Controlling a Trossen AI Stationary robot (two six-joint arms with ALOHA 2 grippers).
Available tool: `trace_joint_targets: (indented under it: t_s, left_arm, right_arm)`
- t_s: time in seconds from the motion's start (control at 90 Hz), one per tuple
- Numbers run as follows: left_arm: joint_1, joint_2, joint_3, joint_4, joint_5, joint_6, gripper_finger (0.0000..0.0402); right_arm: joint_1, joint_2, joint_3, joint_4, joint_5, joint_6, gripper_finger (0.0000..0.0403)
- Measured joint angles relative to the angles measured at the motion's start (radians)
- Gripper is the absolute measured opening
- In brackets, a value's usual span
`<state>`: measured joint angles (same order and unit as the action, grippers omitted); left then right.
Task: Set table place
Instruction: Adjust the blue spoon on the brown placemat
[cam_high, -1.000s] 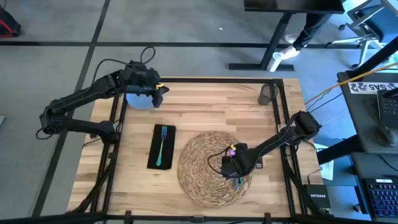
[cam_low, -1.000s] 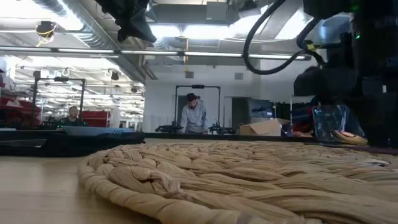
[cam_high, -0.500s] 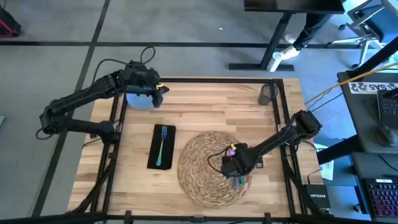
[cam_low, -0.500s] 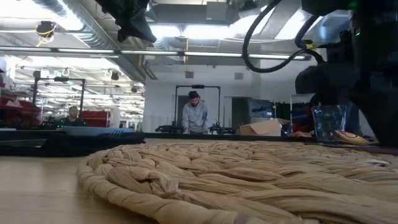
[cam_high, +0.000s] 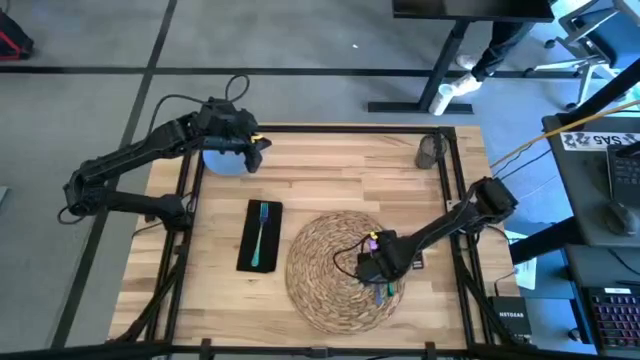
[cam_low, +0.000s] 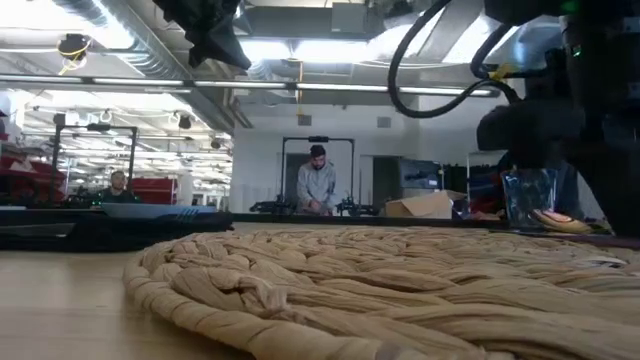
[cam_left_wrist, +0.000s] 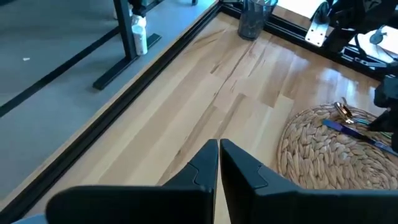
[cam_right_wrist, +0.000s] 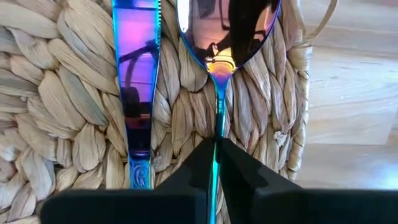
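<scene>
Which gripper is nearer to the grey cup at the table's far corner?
Right, though narrowly. The right gripper is over the straw placemat, on the cup's side of the table; the left gripper hangs by the blue plate at the opposite far corner.

Robotics lab or workshop, open-plan, industrial fit-out.
Evidence:
- Butcher-block table with black metal frame, standing on grey floor marked with dark lines; two dark robot arms mounted at its sides.
- Right of the table: desk carrying keyboards and cabling; small box with printed label below it.
- Beyond the table's far edge: legs of a standing desk, white bottle at their foot.
- Behind the table, seen in the low view: exposed ceiling ducts and strip lights, black metal frame rig, cardboard box, standing person at a bench, seated person further left.
</scene>
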<state>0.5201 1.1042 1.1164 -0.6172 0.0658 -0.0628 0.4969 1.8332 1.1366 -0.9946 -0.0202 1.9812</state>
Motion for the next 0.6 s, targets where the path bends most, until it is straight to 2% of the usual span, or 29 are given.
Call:
trace_joint_targets:
  t_s: [0.6]
  left_arm:
    - [0.0, 0.0, 0.0, 0.001, 0.0, 0.0, 0.0]
  right_arm:
    - [0.0, -0.018, 0.0, -0.002, -0.001, 0.008, 0.001]
